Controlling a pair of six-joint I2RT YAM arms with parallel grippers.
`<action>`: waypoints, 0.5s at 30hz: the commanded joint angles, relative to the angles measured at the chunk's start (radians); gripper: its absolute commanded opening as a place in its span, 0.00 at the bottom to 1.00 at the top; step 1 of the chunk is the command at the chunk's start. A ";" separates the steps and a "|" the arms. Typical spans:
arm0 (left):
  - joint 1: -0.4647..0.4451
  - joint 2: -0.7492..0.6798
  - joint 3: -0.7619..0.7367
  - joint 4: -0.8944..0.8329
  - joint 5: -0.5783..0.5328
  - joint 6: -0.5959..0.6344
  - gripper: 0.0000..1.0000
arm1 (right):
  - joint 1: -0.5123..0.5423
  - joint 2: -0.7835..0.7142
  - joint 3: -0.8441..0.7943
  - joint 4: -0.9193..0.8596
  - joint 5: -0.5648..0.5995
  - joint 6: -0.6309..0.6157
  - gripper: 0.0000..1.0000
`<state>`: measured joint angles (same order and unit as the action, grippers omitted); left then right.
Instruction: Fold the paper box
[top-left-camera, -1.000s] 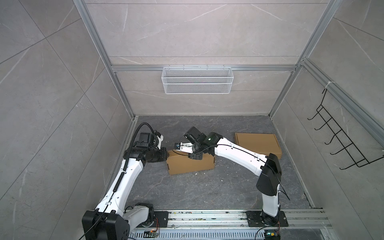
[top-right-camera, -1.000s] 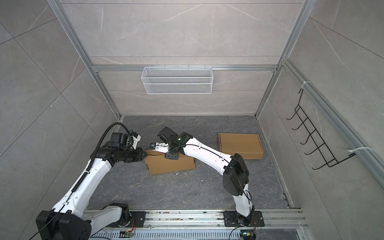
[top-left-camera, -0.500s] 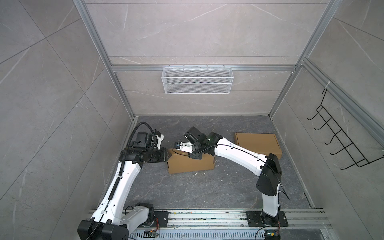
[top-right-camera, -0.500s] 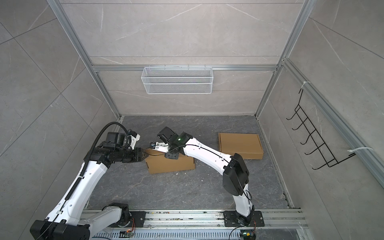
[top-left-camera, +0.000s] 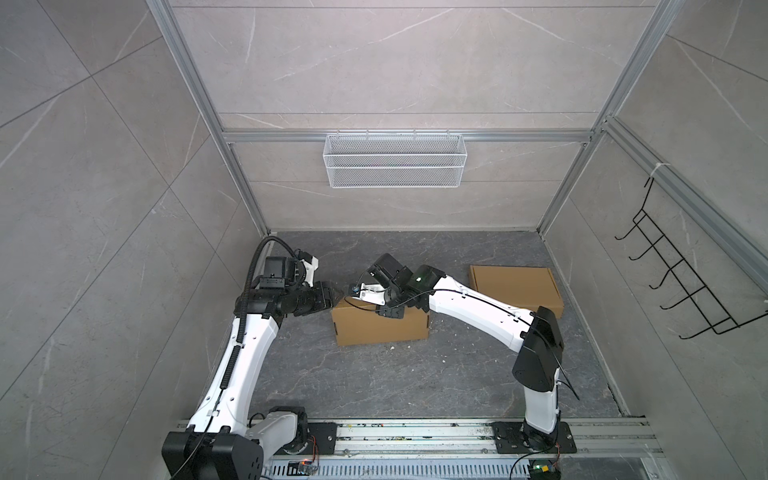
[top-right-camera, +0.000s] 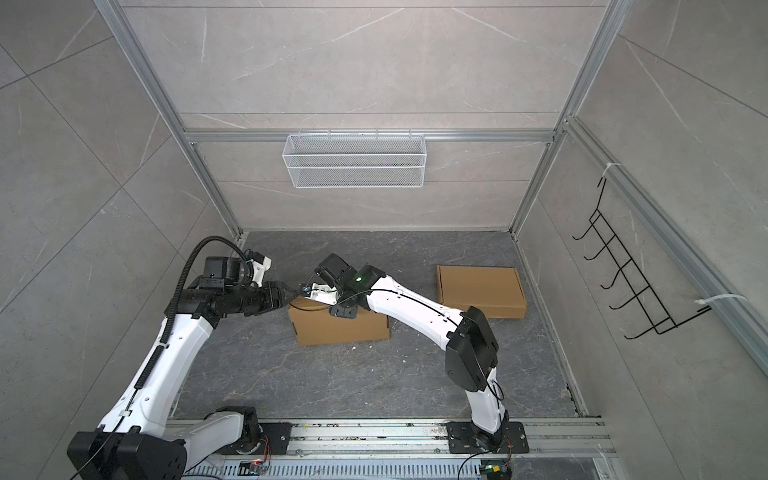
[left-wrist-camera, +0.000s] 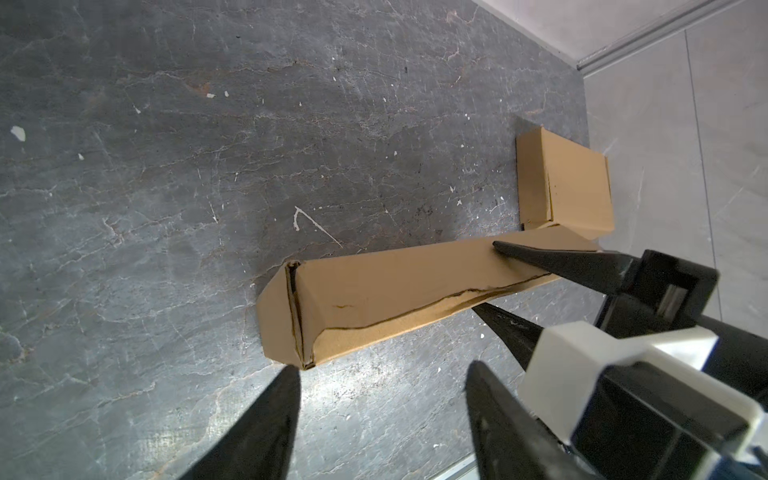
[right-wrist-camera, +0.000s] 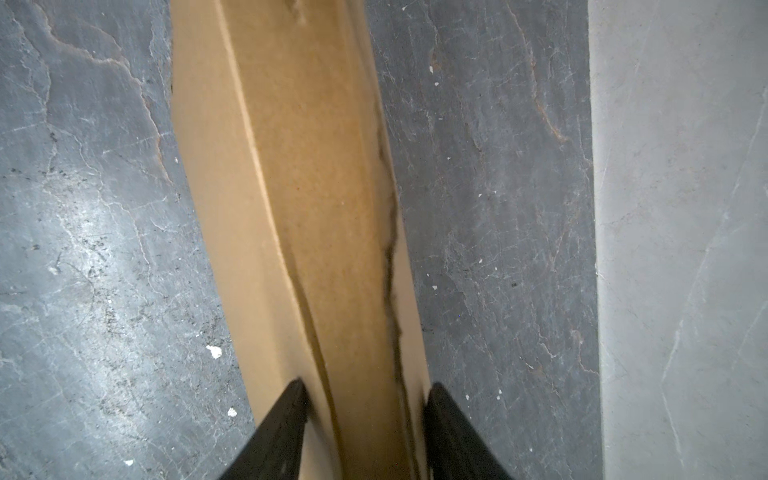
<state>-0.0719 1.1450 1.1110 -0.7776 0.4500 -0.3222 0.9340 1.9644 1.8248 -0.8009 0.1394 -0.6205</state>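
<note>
Left gripper (left-wrist-camera: 382, 368) hangs wide apart and empty just off the paper box (top-left-camera: 380, 326), which lies near the second box (top-left-camera: 515, 286) on its left-arm side, while the right gripper (right-wrist-camera: 365, 384) pinches the paper box's wall, so I'd hold that pinch firm and press the loose end flap (left-wrist-camera: 276, 316) squarely home.

Dark grey, stone-patterned floor slab (top-left-camera: 374, 386) veined with pale cracks, shown in both top views. Near its middle a brown paper box (top-left-camera: 380, 332) rests on the slab, one long side facing the front. Behind this box and to its right, with bare slab between them, a second brown cardboard box (top-left-camera: 515, 286) lies flat and closed, close to the right wall. Small white flecks (right-wrist-camera: 214, 351) dot the slab around the paper box, a few just in front of it. Light glints off the slab beside the paper box.
</note>
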 joint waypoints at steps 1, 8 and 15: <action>0.025 0.001 -0.031 0.085 0.043 -0.072 0.76 | 0.001 -0.007 -0.042 -0.043 0.025 0.033 0.47; 0.075 0.029 -0.092 0.179 0.152 -0.133 0.76 | 0.011 -0.012 -0.051 -0.040 0.032 0.043 0.46; 0.082 0.055 -0.130 0.224 0.189 -0.154 0.73 | 0.020 -0.025 -0.067 -0.038 0.038 0.053 0.46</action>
<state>0.0029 1.1873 0.9817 -0.6064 0.5865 -0.4522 0.9489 1.9442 1.7924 -0.7818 0.1619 -0.5945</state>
